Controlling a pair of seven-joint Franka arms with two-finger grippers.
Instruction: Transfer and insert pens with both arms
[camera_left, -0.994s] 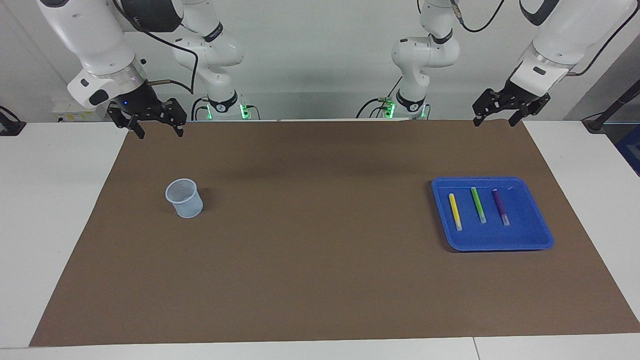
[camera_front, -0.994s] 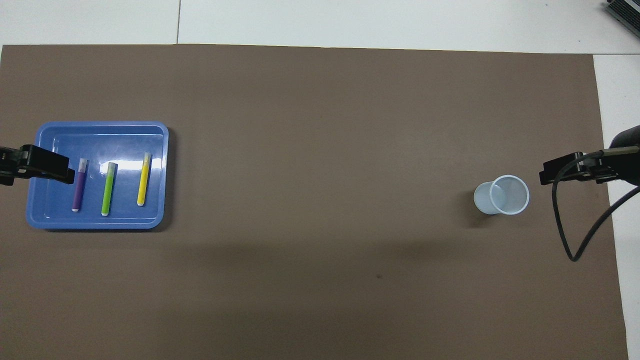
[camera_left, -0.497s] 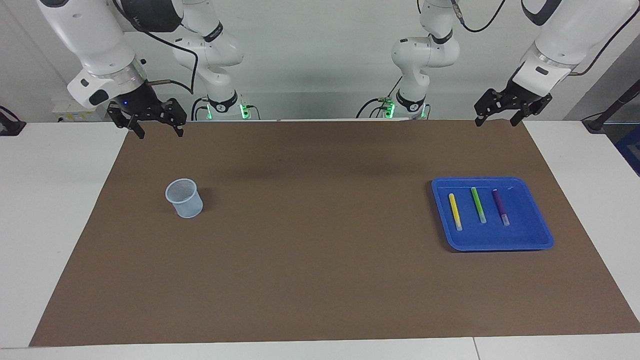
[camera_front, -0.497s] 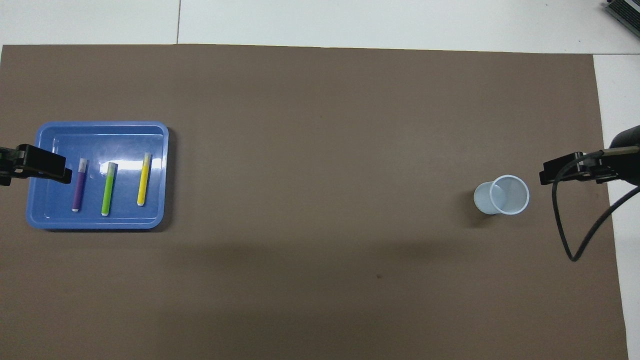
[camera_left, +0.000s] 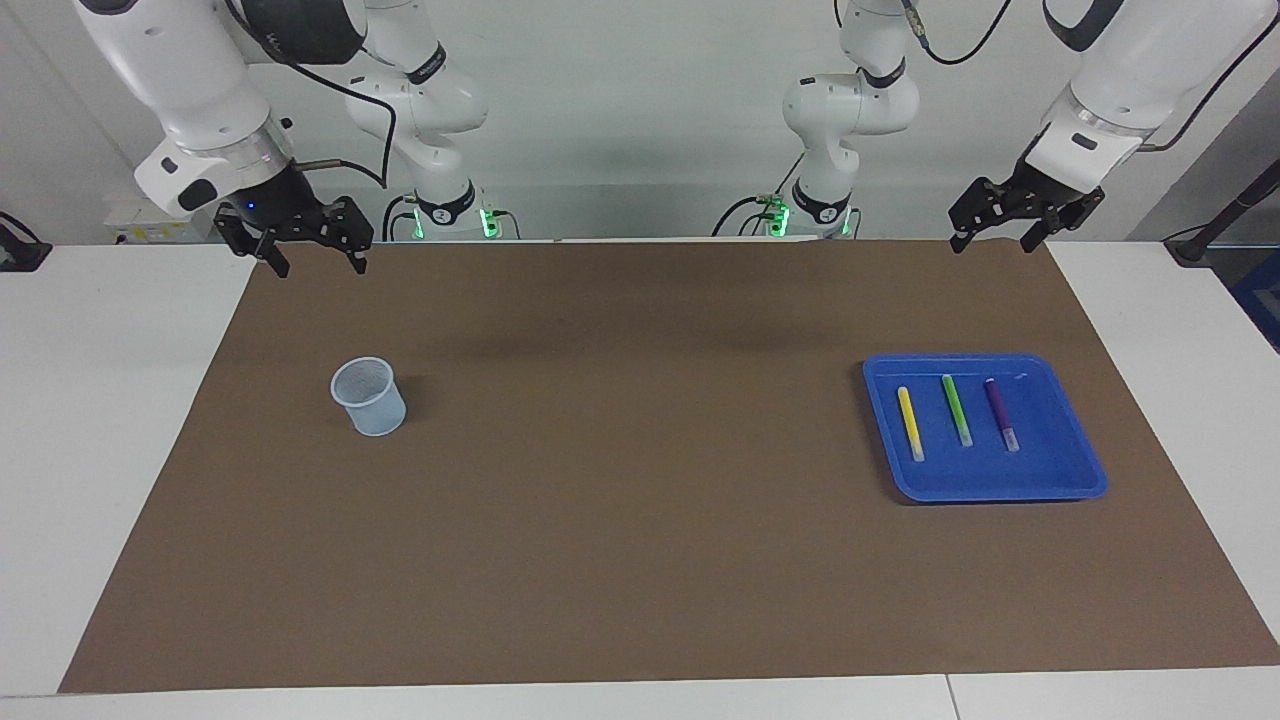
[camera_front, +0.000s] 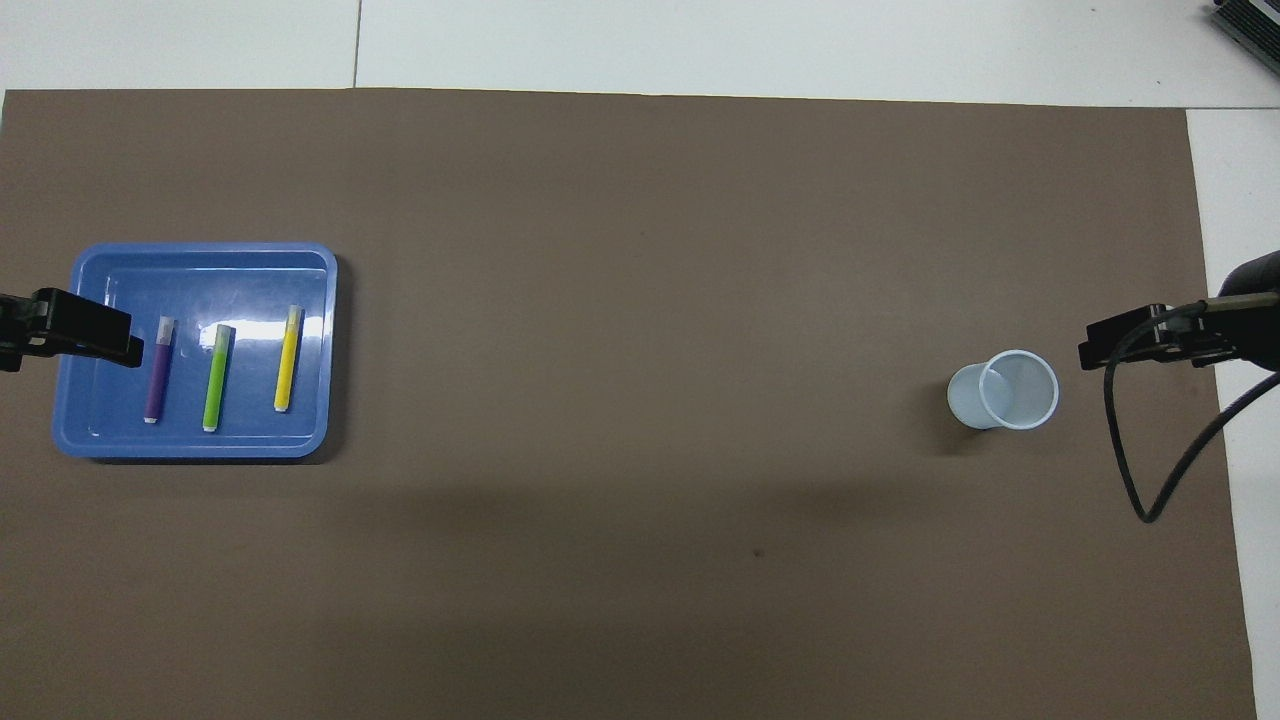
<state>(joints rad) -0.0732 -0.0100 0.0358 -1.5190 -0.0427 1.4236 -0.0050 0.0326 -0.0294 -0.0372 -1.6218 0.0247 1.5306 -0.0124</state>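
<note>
Three pens lie side by side in a blue tray (camera_left: 1060, 470) toward the left arm's end of the table: yellow (camera_left: 910, 423), green (camera_left: 956, 410) and purple (camera_left: 1001, 413). From above they show as purple (camera_front: 157, 370), green (camera_front: 215, 378) and yellow (camera_front: 287, 358) in the same tray (camera_front: 200, 250). My left gripper (camera_left: 990, 243) hangs open and empty in the air over the mat's end by that tray, touching nothing. My right gripper (camera_left: 320, 268) waits, open and empty, over the mat at the right arm's end.
A pale translucent cup (camera_left: 369, 397) stands upright on the brown mat (camera_left: 640, 520) toward the right arm's end. Two smaller white arms with green-lit bases (camera_left: 450, 215) stand at the robots' edge. A black cable (camera_front: 1150, 490) loops down from the right arm.
The left gripper has not moved. The right arm, the pens and the cup have not moved.
</note>
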